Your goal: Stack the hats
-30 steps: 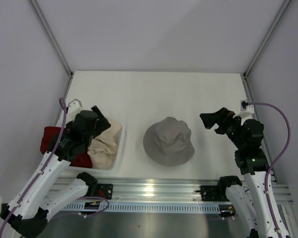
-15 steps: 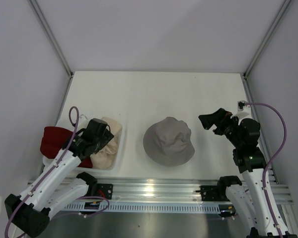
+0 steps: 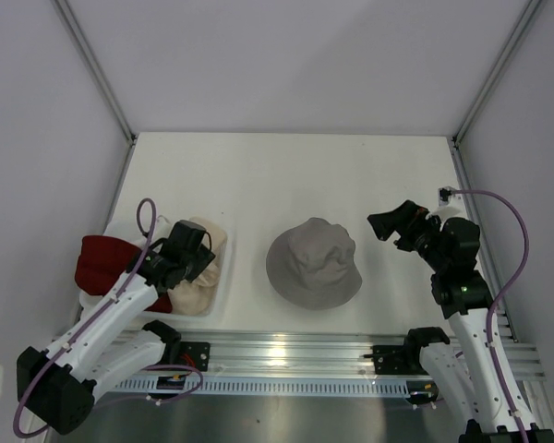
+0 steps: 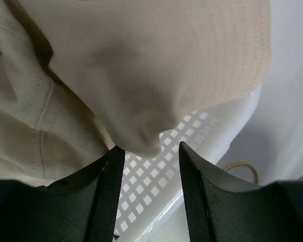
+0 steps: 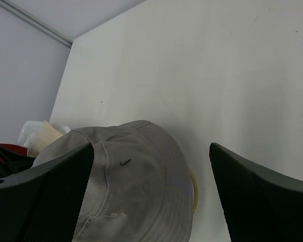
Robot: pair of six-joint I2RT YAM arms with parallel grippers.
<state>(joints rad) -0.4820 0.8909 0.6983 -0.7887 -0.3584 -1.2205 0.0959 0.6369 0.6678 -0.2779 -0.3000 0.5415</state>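
Cream hat [image 4: 141, 65] dips between parted left jaws, seen only wrist-side.

Bright, even overhead light; soft shadow under the grey cloth brimmed hat [image 3: 313, 264] toward six o'clock; wrist views blur close up.

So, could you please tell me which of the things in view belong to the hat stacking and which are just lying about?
Part of the job: grey hat, dark red hat, cream hat.
Just lying about: white tray, though the dark red and cream hats lie in it.
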